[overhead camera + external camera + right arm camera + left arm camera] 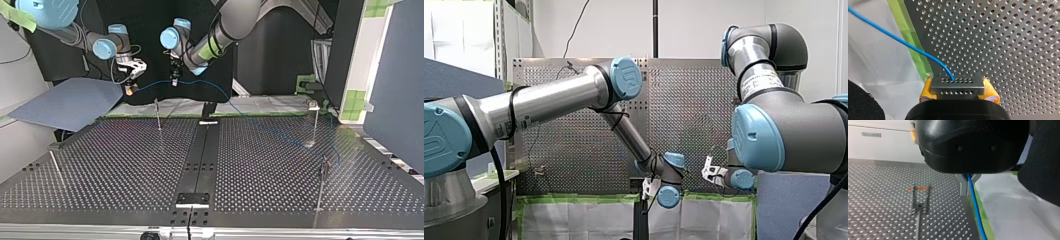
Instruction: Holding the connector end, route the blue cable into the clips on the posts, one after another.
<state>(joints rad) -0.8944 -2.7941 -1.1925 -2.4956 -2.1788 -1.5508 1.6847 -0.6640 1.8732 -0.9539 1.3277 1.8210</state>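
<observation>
Right gripper (958, 88): yellow pads (926, 91) pinch the connector (957, 84), a grey oblong block with two rows of small holes.
Blue cable (898, 41): thin and smooth. It leaves the connector ahead of the fingers and arcs over the green tape strip (910, 42).
Left gripper (965, 187): pale metal fingers are pressed together on the cable (rounded black housing above them).
Table (1010, 50): perforated metal, with its edge just beside both grippers.
Post (920, 200): slim and forked at the top, it stands apart from the left fingers with bare plate around it.
</observation>
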